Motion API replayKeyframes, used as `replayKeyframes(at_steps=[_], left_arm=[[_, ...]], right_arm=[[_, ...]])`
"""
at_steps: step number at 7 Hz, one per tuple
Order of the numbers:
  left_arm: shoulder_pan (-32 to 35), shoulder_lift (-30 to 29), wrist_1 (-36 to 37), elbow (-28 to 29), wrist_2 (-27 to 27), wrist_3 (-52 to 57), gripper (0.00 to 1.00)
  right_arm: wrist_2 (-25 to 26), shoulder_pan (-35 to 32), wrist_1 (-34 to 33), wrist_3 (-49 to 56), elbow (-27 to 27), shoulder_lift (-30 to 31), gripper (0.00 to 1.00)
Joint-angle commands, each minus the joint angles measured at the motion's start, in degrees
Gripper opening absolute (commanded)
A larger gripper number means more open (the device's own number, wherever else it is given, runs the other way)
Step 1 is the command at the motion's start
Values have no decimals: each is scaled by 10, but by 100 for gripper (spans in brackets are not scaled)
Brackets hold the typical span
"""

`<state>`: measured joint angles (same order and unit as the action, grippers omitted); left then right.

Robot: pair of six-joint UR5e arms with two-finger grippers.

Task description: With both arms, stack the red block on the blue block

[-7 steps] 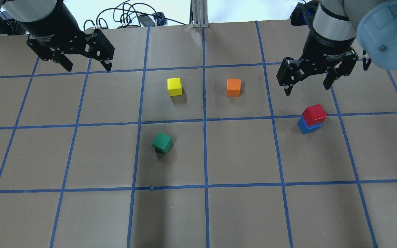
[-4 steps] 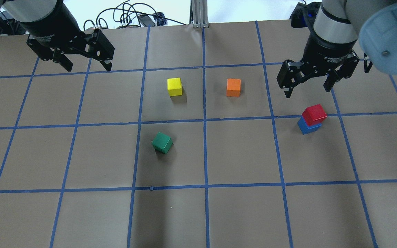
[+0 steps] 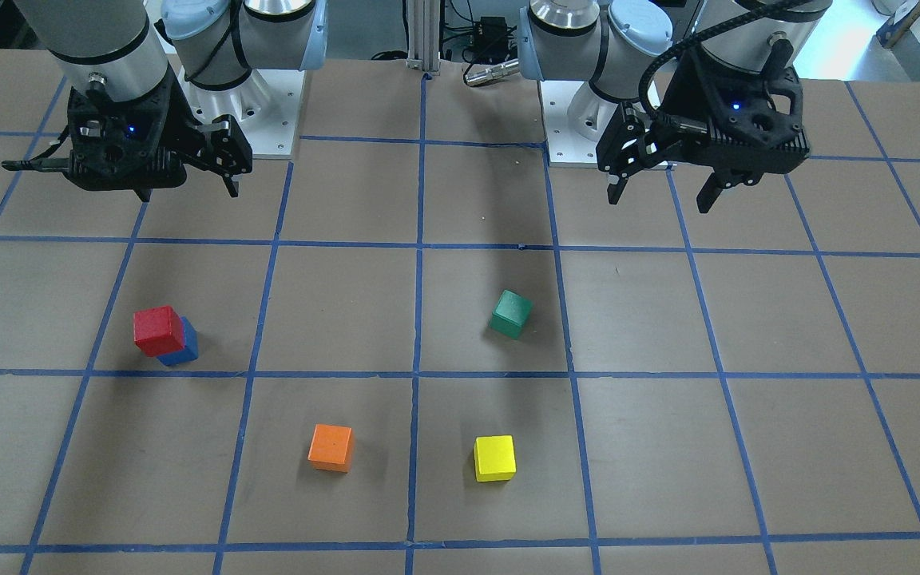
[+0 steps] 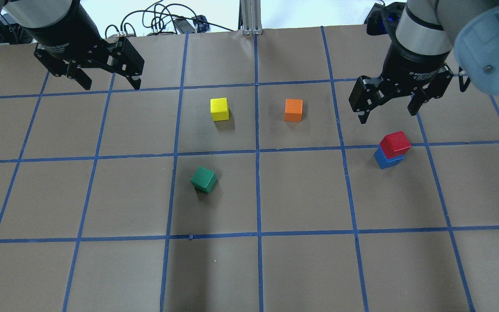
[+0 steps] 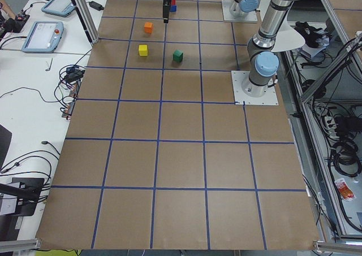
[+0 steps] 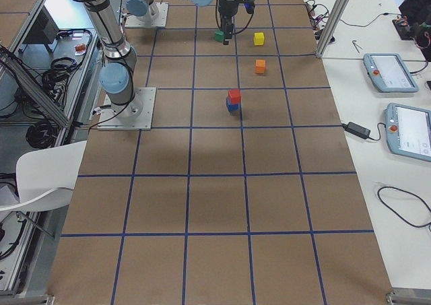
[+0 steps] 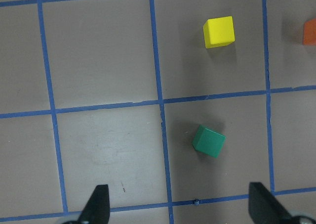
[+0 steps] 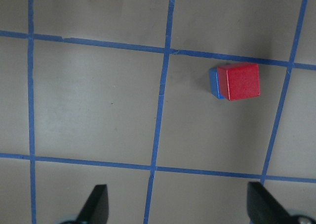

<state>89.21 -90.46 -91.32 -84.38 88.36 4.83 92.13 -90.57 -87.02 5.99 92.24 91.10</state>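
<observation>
Red block (image 4: 396, 144) sits on top of the blue block (image 4: 388, 160), and the pair stands on the surface (image 4: 301, 195) in the robot's right half, close beside a crossing of blue tape lines. The two cubes are turned much the same way. In the right wrist view a thin strip of blue shows along one side of the red face. That may be a slight offset or only the camera's angle; I cannot tell which. Either way the red cube lies flat and level, which is why it holds there with nothing gripping it.

The right tool (image 4: 388, 113) hangs high over that part of the surface, fingers spread wide and empty, well apart from the stack. Its height and open stance suit a release that is complete: nothing touches the red block, so nothing can drag or tip it.

The left tool (image 4: 111, 85) is also spread and empty, raised over the far left of the surface, well away from every cube. It looks parked there to keep out of the way.

The green block (image 4: 204, 179), yellow block (image 4: 219, 108) and orange block (image 4: 293, 110) lie singly toward the middle, well apart from the stack. The stacking appears done.
</observation>
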Motion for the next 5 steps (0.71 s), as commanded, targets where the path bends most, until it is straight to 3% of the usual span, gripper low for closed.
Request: replayKeyframes(at_steps=[1,5], left_arm=[[0,-1,0,0,-1,0,100],[0,-1,0,0,-1,0,100]], right_arm=[[1,2,0,3,7,8,100],[-20,0,-3,0,9,9,100]])
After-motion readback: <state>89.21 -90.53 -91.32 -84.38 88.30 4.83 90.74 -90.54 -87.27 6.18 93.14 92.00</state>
